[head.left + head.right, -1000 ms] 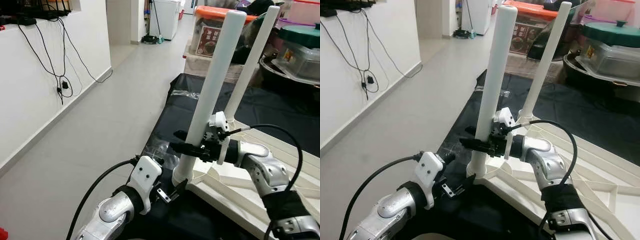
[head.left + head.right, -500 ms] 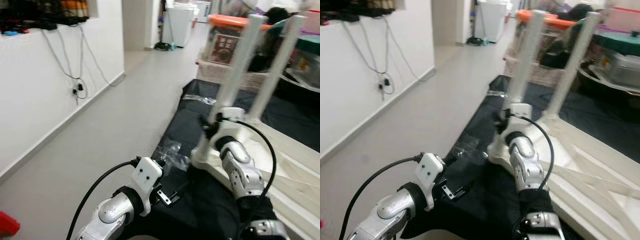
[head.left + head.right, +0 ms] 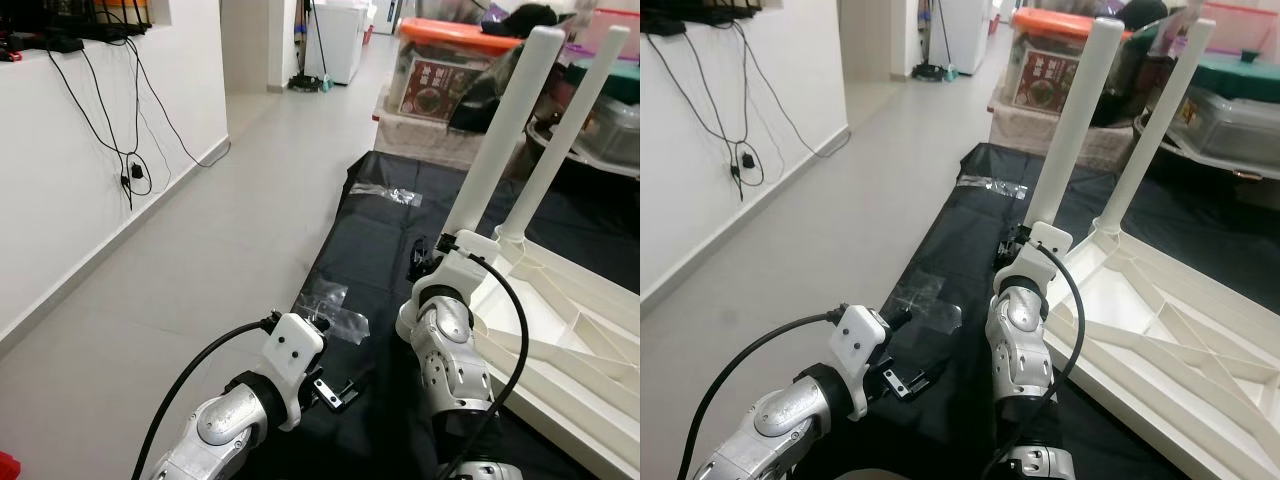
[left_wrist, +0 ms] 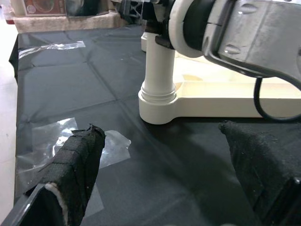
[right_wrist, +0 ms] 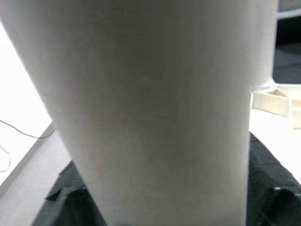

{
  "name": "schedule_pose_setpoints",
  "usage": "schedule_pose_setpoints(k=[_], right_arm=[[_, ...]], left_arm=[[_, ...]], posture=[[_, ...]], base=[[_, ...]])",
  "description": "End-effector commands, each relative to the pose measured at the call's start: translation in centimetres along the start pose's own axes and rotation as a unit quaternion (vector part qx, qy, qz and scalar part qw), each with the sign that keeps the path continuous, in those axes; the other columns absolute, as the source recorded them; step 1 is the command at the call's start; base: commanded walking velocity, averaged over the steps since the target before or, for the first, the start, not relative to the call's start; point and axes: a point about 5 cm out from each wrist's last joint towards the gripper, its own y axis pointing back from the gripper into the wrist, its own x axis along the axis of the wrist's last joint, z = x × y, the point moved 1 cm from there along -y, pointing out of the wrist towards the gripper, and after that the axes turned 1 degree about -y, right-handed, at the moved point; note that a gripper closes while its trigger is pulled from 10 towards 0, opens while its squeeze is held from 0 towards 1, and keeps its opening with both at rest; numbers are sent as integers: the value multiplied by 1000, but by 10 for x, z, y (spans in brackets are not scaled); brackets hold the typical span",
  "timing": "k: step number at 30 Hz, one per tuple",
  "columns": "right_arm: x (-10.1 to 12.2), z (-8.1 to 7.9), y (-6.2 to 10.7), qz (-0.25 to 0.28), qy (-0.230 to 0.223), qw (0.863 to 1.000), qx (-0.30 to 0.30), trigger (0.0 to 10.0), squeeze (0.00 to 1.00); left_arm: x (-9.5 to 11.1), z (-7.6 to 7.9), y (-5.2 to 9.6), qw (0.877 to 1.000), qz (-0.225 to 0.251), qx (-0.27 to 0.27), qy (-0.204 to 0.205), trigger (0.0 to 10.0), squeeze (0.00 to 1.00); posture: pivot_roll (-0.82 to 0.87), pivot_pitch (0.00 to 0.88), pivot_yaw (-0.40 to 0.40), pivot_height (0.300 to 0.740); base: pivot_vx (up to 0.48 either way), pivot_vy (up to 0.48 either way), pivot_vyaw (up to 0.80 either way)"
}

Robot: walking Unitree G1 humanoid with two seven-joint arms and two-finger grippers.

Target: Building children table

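Left claw [image 4: 160,188] hovers low over the black sheet [image 3: 380,230], fingers apart and empty, near the clear plastic wrap [image 3: 330,300]. To its right, the right claw [image 3: 425,258] is pressed against the near leg [image 3: 495,150]; cannot tell its finger state. Upturned white table [image 3: 560,330] lies right: likely light, stiff, smooth plastic; grip legs low, near the socket.

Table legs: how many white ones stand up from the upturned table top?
2. The nearer leg rises at the corner by the right end effector; the farther leg stands behind it. Others may lie outside the frame.
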Motion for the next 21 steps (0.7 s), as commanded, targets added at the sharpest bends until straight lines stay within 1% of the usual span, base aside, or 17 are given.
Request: schedule_pose_setpoints(k=[1, 2, 3, 5, 6, 7, 9, 10, 11, 12, 13, 14, 15, 17, 19, 20, 21], right_arm=[[2, 4, -1, 14, 1, 1000, 17, 10000, 0], [2, 4, -1, 14, 1, 1000, 17, 10000, 0], [7, 4, -3, 27, -2, 997, 66, 10000, 0], [11, 3, -7, 2, -18, 984, 176, 10000, 0], [11, 3, -7, 2, -18, 984, 176, 10000, 0], [9, 0, -6, -34, -15, 967, 252, 10000, 0], [10, -2, 1, -59, 7, 933, 355, 10000, 0], [10, -5, 9, -79, 21, 902, 424, 10000, 0], [10, -5, 9, -79, 21, 902, 424, 10000, 0], [9, -7, 14, -92, 29, 880, 464, 10000, 0], [7, -9, 23, -114, 54, 842, 524, 10000, 0], [7, -9, 23, -114, 54, 842, 524, 10000, 0], [4, -9, 30, -130, 69, 812, 565, 10000, 0], [4, -17, 31, -154, 72, 765, 621, 10000, 0], [4, -17, 31, -154, 72, 765, 621, 10000, 0], [5, -20, 30, -160, 68, 752, 636, 10000, 0], [5, -20, 30, -160, 68, 752, 636, 10000, 0]], left_arm=[[-3, 0, 0, 1000, -6, 0, 1, 10000, 0], [-3, 0, 0, 1000, -6, 0, 1, 10000, 0], [-3, 1, 0, 1000, -6, 0, 2, 10000, 0], [-4, 1, 0, 1000, -6, 1, 2, 10000, 0], [-4, 1, 0, 1000, -6, 1, 2, 10000, 0], [-4, 1, 0, 1000, -6, 1, 3, 10000, 0], [-4, 1, 0, 1000, -6, 2, 3, 10000, 0], [-4, 0, 0, 1000, -6, 2, 3, 10000, 0], [-4, 0, 0, 1000, -6, 2, 3, 10000, 0], [-4, 0, 0, 1000, -6, 2, 3, 10000, 0], [-4, 0, 0, 1000, -6, 2, 3, 10000, 0], [-4, 0, 0, 1000, -6, 2, 3, 10000, 0], [-4, 0, -1, 1000, -6, 2, 3, 10000, 0], [-5, 0, -1, 1000, -7, 2, 3, 10000, 0], [-5, 0, -1, 1000, -7, 2, 3, 10000, 0], [-5, 0, -1, 1000, -7, 2, 3, 10000, 0], [-5, 0, -1, 1000, -7, 2, 3, 10000, 0]], posture=[[196, 0, -97, 740], [196, 0, -97, 740], [196, 0, -94, 740], [194, 0, -92, 740], [194, 0, -92, 740], [194, 0, -92, 740], [194, 0, -92, 740], [195, 0, -91, 740], [195, 0, -91, 740], [195, 0, -91, 740], [196, 0, -92, 740], [196, 0, -92, 740], [196, 0, -92, 740], [197, 0, -94, 740], [197, 0, -94, 740], [197, 0, -94, 740], [197, 0, -94, 740]], base=[[0, 0, 0], [0, 0, 0], [0, 0, 0], [0, 0, 0], [0, 0, 0], [0, 0, 0], [0, 0, 0], [0, 0, 0], [0, 0, 0], [0, 0, 0], [0, 0, 0], [0, 0, 0], [0, 0, 0], [0, 0, 0], [0, 0, 0], [0, 0, 0], [0, 0, 0]])
